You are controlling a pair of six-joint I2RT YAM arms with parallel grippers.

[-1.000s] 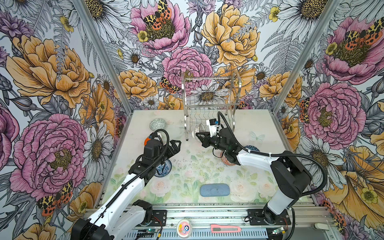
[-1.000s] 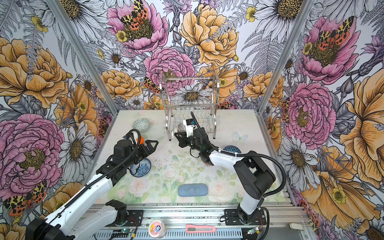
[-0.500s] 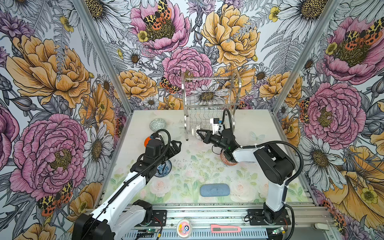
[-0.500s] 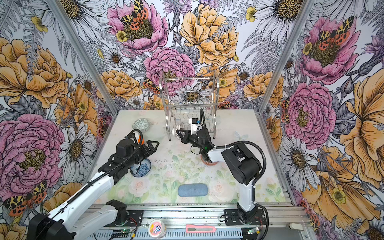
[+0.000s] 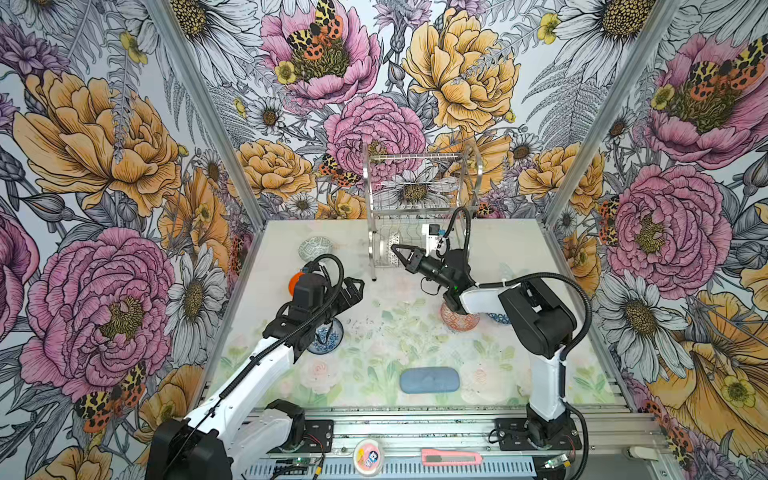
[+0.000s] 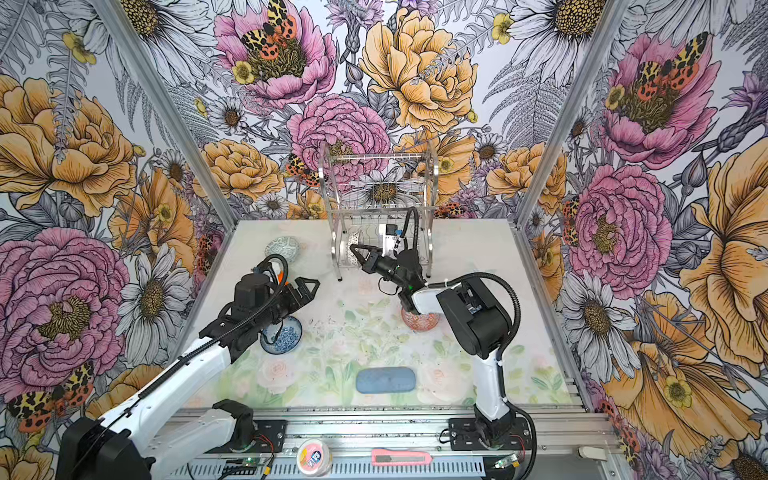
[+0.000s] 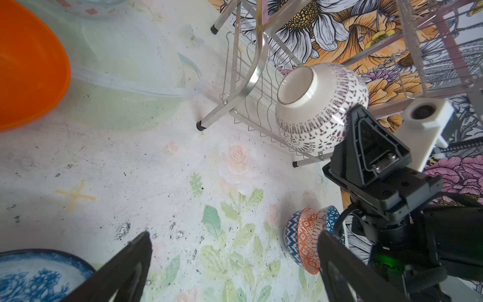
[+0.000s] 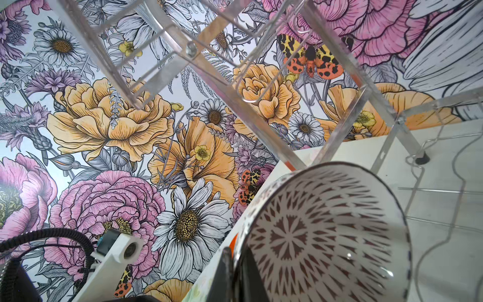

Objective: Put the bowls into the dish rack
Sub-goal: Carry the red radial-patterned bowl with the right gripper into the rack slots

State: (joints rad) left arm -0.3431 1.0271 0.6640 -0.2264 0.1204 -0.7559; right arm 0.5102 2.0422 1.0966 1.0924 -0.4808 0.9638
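1 white, dark-latticed bowl (image 7: pixel 313 117) sits tipped in right jaws' pinch; left jaws gape empty.

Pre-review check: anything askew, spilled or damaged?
Nothing spilled or broken. The black-and-white bowl is tipped on its side at the lower tier of the dish rack, but the fingers of the right gripper pinch its rim: mid-placement. Only dark scuff specks and a small yellow cross mark the table.

Pale floral table (image 5: pixel 395 332), dish rack (image 5: pixel 415 212) at back, bowls (image 5: pixel 314 248), blue-grey pad (image 5: pixel 429 379)
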